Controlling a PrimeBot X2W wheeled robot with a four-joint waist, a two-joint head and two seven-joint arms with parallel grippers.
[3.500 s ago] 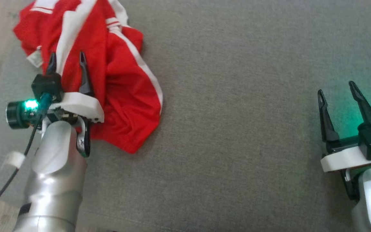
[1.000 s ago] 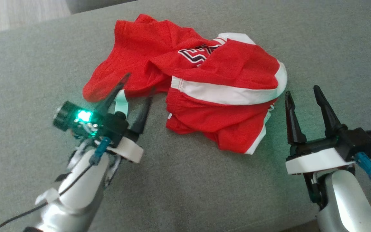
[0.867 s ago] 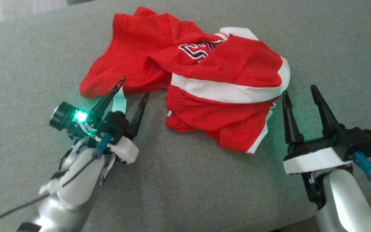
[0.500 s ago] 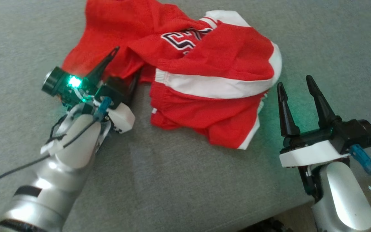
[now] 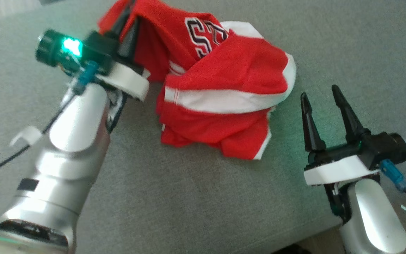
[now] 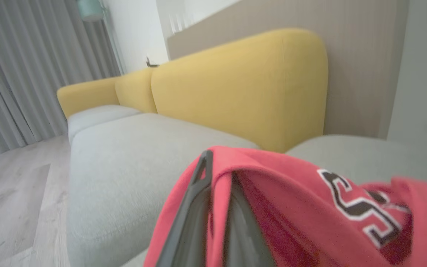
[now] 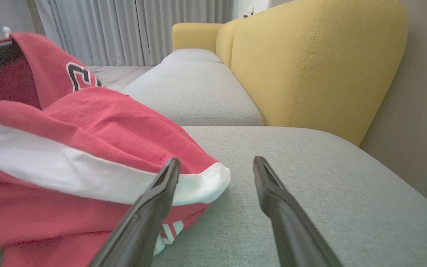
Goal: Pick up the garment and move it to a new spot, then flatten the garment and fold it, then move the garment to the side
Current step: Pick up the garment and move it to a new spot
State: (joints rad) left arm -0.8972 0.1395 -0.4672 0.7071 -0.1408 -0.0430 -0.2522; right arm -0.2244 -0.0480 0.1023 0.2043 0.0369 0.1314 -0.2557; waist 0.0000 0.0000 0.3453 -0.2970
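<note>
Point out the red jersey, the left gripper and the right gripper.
red jersey (image 5: 245, 67): head view, red upper fold.
left gripper (image 6: 219, 167): left wrist view, between fingertips pinching cloth.
right gripper (image 5: 318, 91): head view, between open fingertips.

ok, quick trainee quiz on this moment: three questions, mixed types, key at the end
1. True or false: the left claw is shut on the red jersey garment with white stripes.
2. The right claw is: A) open, gripping nothing; B) shut on the garment; C) shut, empty.
3. Fill in: the garment's lower part lies on the ___ fabric sofa seat.
Key: 1 true; 2 A; 3 grey.
</note>
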